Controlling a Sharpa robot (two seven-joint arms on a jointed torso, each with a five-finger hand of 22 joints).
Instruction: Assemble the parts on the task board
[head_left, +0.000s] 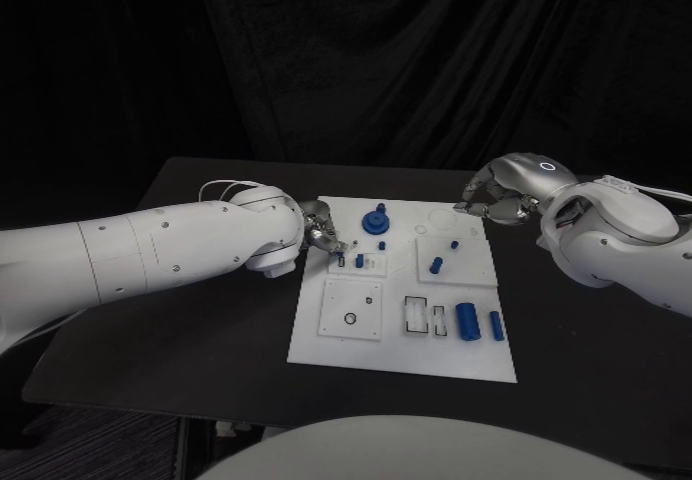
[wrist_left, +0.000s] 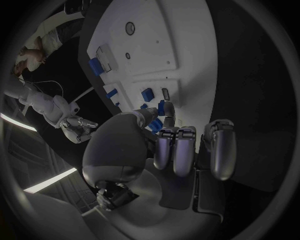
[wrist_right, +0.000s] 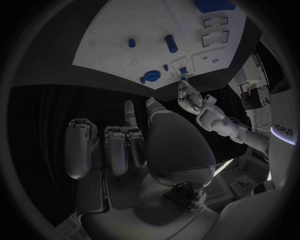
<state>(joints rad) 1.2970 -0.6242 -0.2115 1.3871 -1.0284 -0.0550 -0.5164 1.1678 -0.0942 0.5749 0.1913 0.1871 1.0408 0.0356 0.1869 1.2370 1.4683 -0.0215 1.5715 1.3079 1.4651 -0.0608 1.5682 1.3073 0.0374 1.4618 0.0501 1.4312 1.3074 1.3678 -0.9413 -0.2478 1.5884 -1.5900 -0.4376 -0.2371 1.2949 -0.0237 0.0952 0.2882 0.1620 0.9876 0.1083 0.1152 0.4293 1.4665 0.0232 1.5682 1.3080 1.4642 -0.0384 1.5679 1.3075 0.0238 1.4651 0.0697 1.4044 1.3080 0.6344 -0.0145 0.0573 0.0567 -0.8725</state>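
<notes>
Centrally, the white board (head_left: 401, 345) is laid on the black table (head_left: 188, 340). A blue knob (head_left: 376, 220) stands at its far edge; two blue cylinders (head_left: 467, 320) lie side by side near its right edge, beside a slotted block (head_left: 415, 314). A small blue peg (head_left: 340, 258) is pinched by the left hand (head_left: 320, 232) over the board's left side. The right hand (head_left: 495, 203) is held curled, holding nothing, off the far right corner.
</notes>
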